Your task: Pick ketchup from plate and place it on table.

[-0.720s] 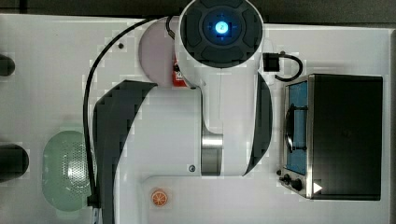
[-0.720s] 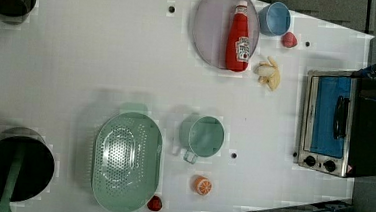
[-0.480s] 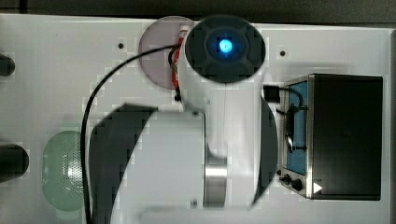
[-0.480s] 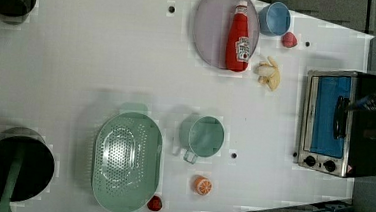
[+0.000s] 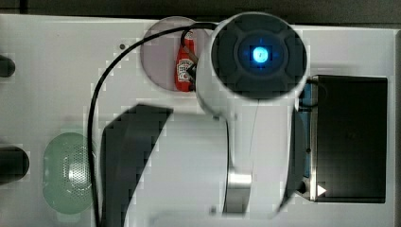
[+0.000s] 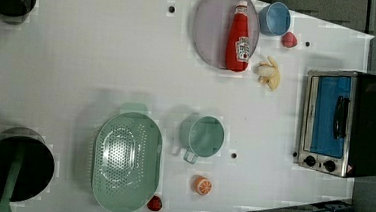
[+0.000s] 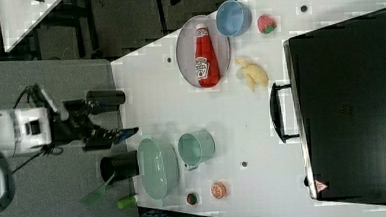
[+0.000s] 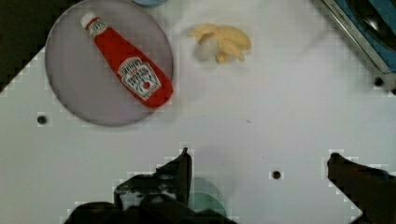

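The ketchup (image 8: 130, 72) is a red bottle with a white label, lying on its side on the round lilac-grey plate (image 8: 74, 93). My gripper (image 8: 259, 158) hangs open and empty high over the white table (image 8: 280, 116), well apart from the bottle. Its dark fingertips (image 8: 184, 156) stand wide apart. In the left view the ketchup (image 6: 238, 39) lies along the right side of the plate (image 6: 211, 32). From the top view my arm (image 5: 257, 56) covers part of the plate (image 5: 158, 52) and hides the edge of the ketchup (image 5: 183, 66).
A toaster oven (image 6: 340, 121) stands at the left view's right. Near the plate are a blue bowl (image 6: 274, 19), a strawberry (image 6: 289, 39) and a peeled banana (image 6: 269, 74). A green cup (image 6: 201, 135), green basket (image 6: 127, 162), orange slice (image 6: 202, 185) and two black pots (image 6: 16, 169) sit elsewhere.
In the top view my arm's round head has shifted to the right and looms larger, uncovering more of the ketchup and plate. The bottle itself has not moved.
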Action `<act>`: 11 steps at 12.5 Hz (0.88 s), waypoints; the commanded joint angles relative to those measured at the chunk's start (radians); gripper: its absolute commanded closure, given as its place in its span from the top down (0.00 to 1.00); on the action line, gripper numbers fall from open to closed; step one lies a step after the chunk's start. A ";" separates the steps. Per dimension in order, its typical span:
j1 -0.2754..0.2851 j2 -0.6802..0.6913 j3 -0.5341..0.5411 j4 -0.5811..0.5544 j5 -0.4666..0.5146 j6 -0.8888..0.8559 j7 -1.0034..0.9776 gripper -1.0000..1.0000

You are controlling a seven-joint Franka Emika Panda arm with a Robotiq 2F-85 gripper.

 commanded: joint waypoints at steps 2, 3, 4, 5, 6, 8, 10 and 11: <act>0.017 0.187 0.051 -0.031 0.010 0.104 -0.110 1.00; 0.018 0.226 0.059 -0.030 0.010 0.136 -0.164 1.00; 0.021 0.267 0.066 -0.028 0.010 0.172 -0.221 1.00; 0.023 0.307 0.070 -0.027 0.008 0.210 -0.266 1.00; 0.026 0.346 0.070 -0.025 0.005 0.248 -0.315 1.00; 0.031 0.418 0.070 -0.009 -0.002 0.353 -0.452 1.00; 0.036 0.490 0.070 0.011 -0.039 0.446 -0.569 1.00; 0.039 0.526 0.070 0.022 -0.063 0.475 -0.604 1.00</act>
